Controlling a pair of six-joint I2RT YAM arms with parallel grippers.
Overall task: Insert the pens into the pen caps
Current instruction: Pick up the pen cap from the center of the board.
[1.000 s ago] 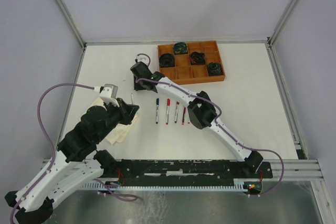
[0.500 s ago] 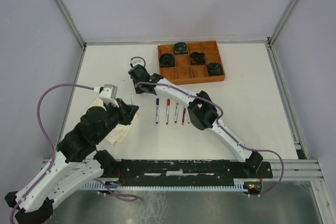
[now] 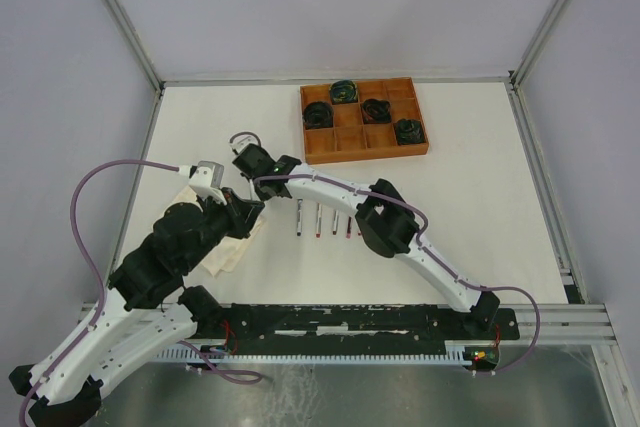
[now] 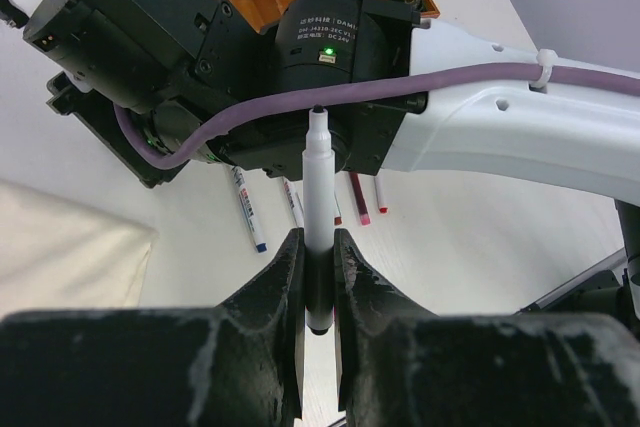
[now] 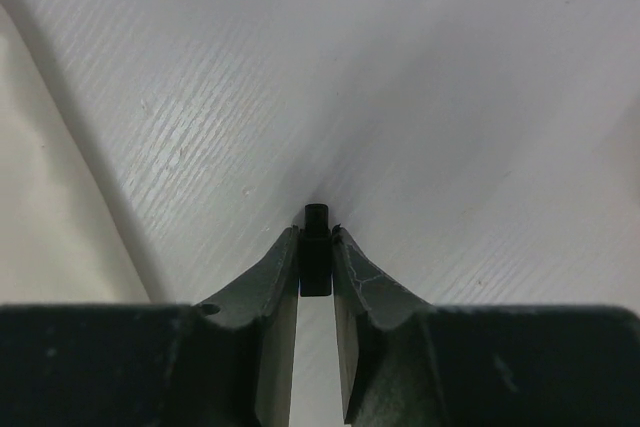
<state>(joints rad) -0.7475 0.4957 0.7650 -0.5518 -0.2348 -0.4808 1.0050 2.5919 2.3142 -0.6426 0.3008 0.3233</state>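
Observation:
My left gripper (image 4: 318,257) is shut on a white pen (image 4: 318,187) with a black tip, held pointing up at the right arm's wrist. In the top view the left gripper (image 3: 248,209) sits over the cloth's edge. My right gripper (image 5: 316,242) is shut on a small black cap (image 5: 317,219), just above the white table. In the top view the right gripper (image 3: 245,162) is close beyond the left one. Several capped pens (image 3: 317,219) lie in a row on the table, partly under the right arm, and also show in the left wrist view (image 4: 247,209).
A folded cream cloth (image 3: 225,247) lies under the left arm; its edge shows in the right wrist view (image 5: 50,197). An orange compartment tray (image 3: 365,147) with dark coiled cable bundles stands at the back. A purple cable (image 4: 480,77) runs along the right arm.
My right gripper has moved nearer with the black cap, closing on the left gripper. Its forearm now covers the pens' upper ends. The left arm has stayed still.

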